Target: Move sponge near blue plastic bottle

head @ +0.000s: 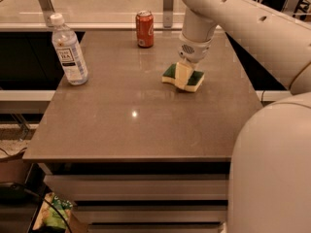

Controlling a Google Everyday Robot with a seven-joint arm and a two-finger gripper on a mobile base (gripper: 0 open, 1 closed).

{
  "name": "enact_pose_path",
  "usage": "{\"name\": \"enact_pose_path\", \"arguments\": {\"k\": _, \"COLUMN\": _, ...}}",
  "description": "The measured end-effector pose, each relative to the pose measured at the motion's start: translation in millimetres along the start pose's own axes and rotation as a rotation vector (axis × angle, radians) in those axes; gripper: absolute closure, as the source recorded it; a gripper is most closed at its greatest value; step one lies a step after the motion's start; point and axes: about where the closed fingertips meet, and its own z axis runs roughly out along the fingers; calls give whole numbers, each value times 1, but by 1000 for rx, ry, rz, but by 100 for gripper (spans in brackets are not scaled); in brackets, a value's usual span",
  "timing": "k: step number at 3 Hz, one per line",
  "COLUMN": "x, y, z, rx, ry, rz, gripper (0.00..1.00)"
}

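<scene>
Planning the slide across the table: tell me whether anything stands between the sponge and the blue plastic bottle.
Nothing visible does. The gripper is down on the sponge; the blue plastic bottle stands near the left edge of the table, with only bare surface between them. The red can stands farther back, off that line.

The sponge (196,77), a small wavy-edged block with a dark green top over pale yellow foam, is seen lying flat on the right part of the brown table (131,130), towards the far edge. It is met from above by the gripper (182,76), by which its middle is covered. The blue plastic bottle (69,50), clear and bluish with a white cap and a white label, is stood upright at the far left corner, well apart from the sponge.
</scene>
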Motion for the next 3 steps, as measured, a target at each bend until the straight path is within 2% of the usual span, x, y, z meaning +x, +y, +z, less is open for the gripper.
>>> {"name": "enact_pose_path", "arguments": {"k": 1, "x": -2, "y": -1, "z": 2, "rx": 1, "ry": -2, "rz": -1, "gripper": 100}}
{"name": "enact_pose_path", "arguments": {"k": 3, "x": -8, "y": 12, "z": -12, "rx": -5, "ry": -7, "rz": 7, "gripper": 100}}
